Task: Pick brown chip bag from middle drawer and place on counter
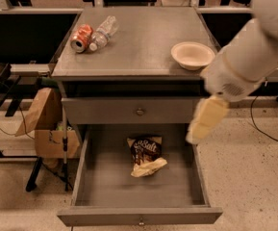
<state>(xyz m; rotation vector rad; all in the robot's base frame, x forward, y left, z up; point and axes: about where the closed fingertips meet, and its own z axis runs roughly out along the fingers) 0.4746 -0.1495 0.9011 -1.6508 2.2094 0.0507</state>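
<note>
Camera view: brown chip bag (pixel 145 155) lies in the open middle drawer (pixel 129 189), near its back. Its long axis runs front to back, with the pale end toward the drawer front. The gripper (pixel 198 129) hangs over the drawer's right edge; can't tell its state. On the counter (pixel 143 47): bowl (pixel 192 55), soda can (pixel 82 37), bottle (pixel 103 32). Speckled floor (pixel 244 177), cardboard box (pixel 49 136) left.

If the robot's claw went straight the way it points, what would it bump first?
Probably the side wall of the open middle drawer, just below it. The claw hangs over that edge, angled downward, but depth is unclear.

blurred gripper (pixel 204 123) by middle drawer (pixel 105 191)
</note>
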